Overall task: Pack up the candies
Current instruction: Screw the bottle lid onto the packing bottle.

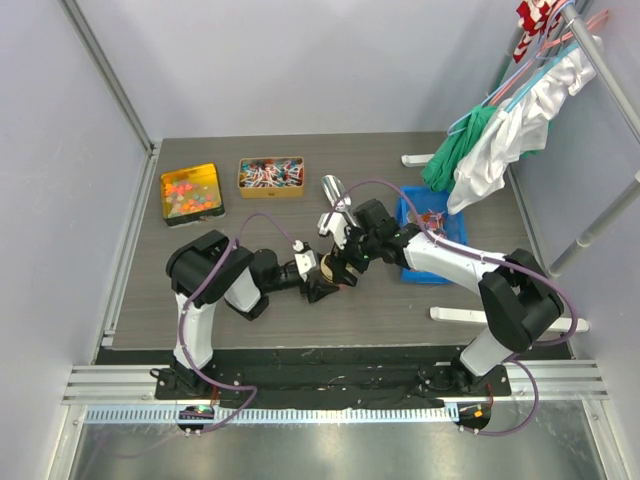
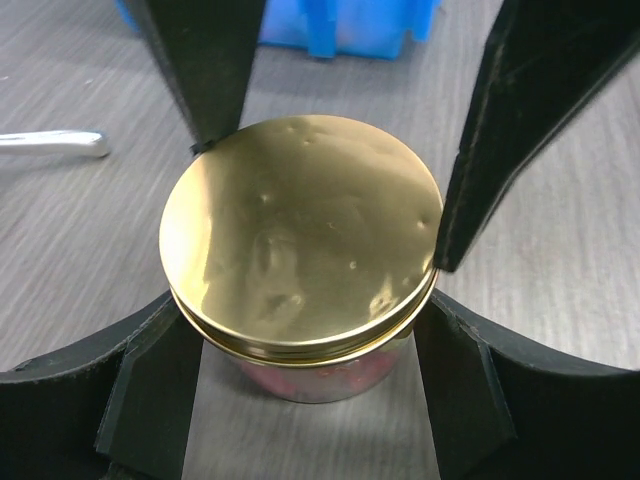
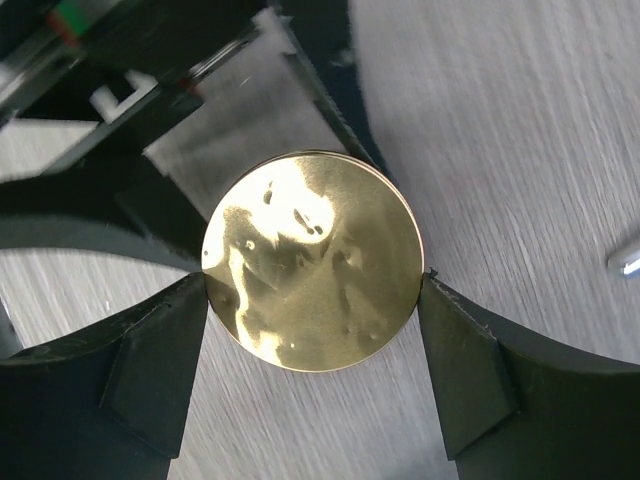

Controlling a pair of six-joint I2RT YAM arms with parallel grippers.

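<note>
At the middle of the bench (image 1: 380,320) the left jaws clasp the body of a small jar (image 2: 320,378), the right jaws grip its gold lid (image 3: 312,262) from the right, and the candies (image 1: 270,175) lie well apart in two open tins (image 1: 165,190) at the far left.

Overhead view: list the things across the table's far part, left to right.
Square gold tin of orange and red gummies → rectangular gold tin of wrapped candies → shiny metal scoop → blue plastic bin → green and white hanging clothes
</note>
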